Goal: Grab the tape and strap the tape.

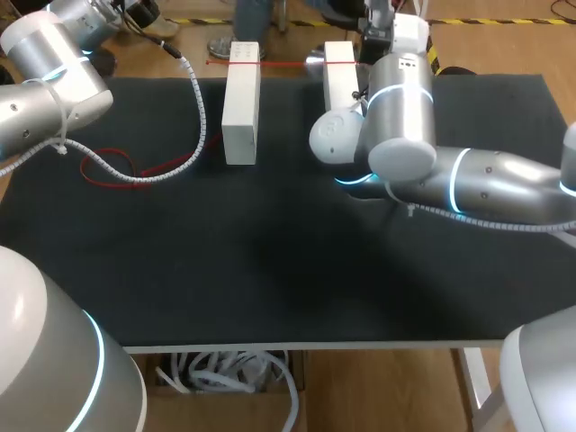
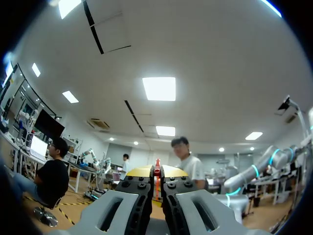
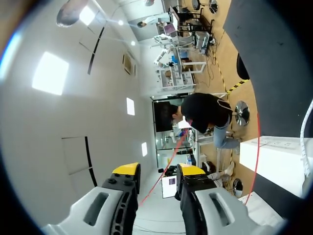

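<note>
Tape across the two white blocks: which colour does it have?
The tape is red, a thin line; the head view shows it best.

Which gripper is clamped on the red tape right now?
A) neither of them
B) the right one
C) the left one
C: in the left wrist view the left gripper is pressed shut on the red tape, which is pinched between its two yellow tips. The right gripper stands open, and the tape merely runs through the gap.
</note>
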